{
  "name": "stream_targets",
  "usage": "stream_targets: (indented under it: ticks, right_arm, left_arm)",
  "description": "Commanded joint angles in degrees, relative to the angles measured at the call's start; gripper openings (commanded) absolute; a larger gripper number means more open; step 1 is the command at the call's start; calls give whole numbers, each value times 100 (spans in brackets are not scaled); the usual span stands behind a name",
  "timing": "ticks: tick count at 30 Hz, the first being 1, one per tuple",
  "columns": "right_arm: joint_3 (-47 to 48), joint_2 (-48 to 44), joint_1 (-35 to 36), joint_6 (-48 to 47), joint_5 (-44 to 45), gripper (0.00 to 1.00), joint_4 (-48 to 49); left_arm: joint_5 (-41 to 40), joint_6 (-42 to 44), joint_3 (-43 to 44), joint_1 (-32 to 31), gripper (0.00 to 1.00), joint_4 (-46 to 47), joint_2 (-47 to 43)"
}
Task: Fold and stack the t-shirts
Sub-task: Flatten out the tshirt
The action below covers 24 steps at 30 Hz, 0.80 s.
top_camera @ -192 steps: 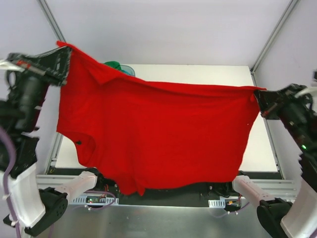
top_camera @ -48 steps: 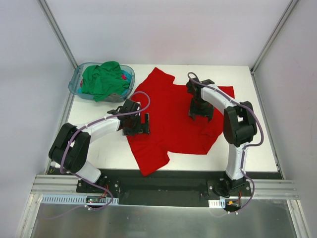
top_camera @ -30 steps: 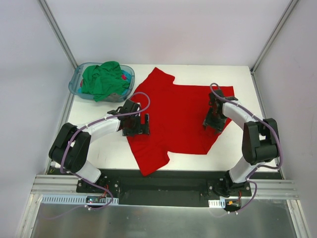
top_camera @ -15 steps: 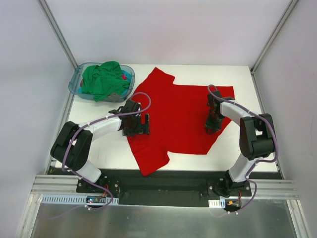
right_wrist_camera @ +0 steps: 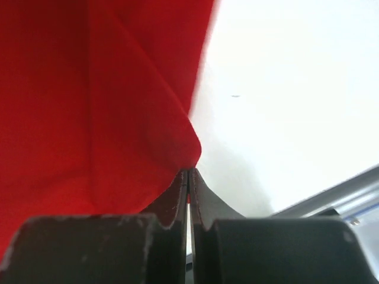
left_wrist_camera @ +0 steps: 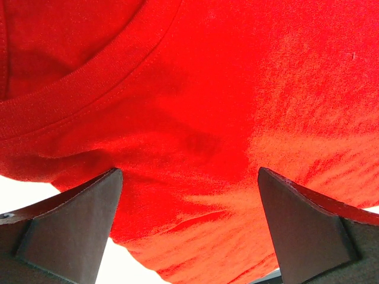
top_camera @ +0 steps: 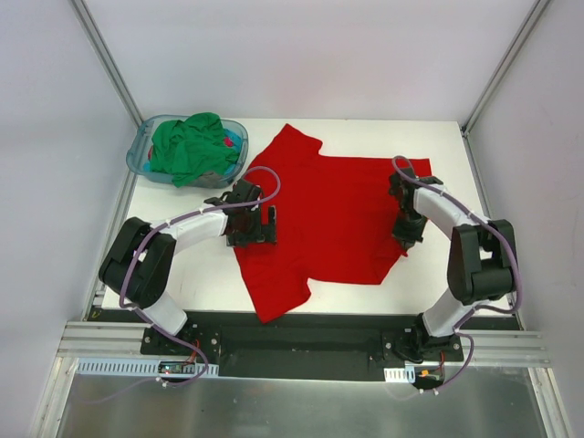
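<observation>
Red t-shirt (top_camera: 328, 219) lies spread flat w/ wrinkles; R gripper (right_wrist_camera: 188, 174) pinches its edge, L gripper (left_wrist_camera: 188, 173) wide open.

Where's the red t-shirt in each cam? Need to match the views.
Top external: red t-shirt spread out mid-table, between the two arms.
Left wrist: fills nearly the whole frame, collar at upper left, the open left hand over it.
Right wrist: takes the left half, its edge pinched in the shut right hand.
Shared landmark: the white table, bare beside the shirt in all three.
</observation>
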Motion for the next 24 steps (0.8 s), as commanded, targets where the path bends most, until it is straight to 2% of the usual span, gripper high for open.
stream_targets:
  ticks: [1, 7, 11, 12, 14, 15, 17, 19, 22, 23, 24]
  right_arm:
    - [13, -545, -328, -141, 821, 1, -1097]
    - [-435, -818, -820, -53, 1541, 4, -1669]
    - [-462, -678, -996, 96, 1998, 6, -2012]
    - [-471, -625, -1005, 184, 2157, 10, -2082]
    - [-410, -564, -1032, 403, 2421, 25, -2249]
    - [-348, -555, -1032, 517, 2518, 34, -2320]
    - [-164, -633, -1032, 562, 2598, 58, -2382]
    - [-50, -817, -1023, 458, 2484, 69, -2277]
    - [-110, -1300, -1023, -94, 1635, 82, -1602]
    - [-171, -1458, -1023, -323, 1179, 88, -1199]
    - [-250, -1634, -1032, -543, 608, 99, -673]
  left_arm:
    - [-350, 36, -22, 25, 99, -346, 263]
    - [-254, 45, -4, 25, 99, -399, 228]
    - [-122, 54, 5, 25, 99, -408, 210]
    - [-87, 62, 5, 25, 99, -408, 210]
    - [-34, 71, 13, 25, 99, -416, 184]
    - [-51, 80, 5, 25, 99, -425, 158]
    - [-17, 80, 5, 25, 99, -416, 105]
    - [1, 106, -4, 25, 99, -416, 44]
    - [1, 133, 22, 25, 99, -434, -88]
    - [36, 141, 66, 25, 99, -443, -132]
    - [89, 124, 136, 25, 99, -451, -176]
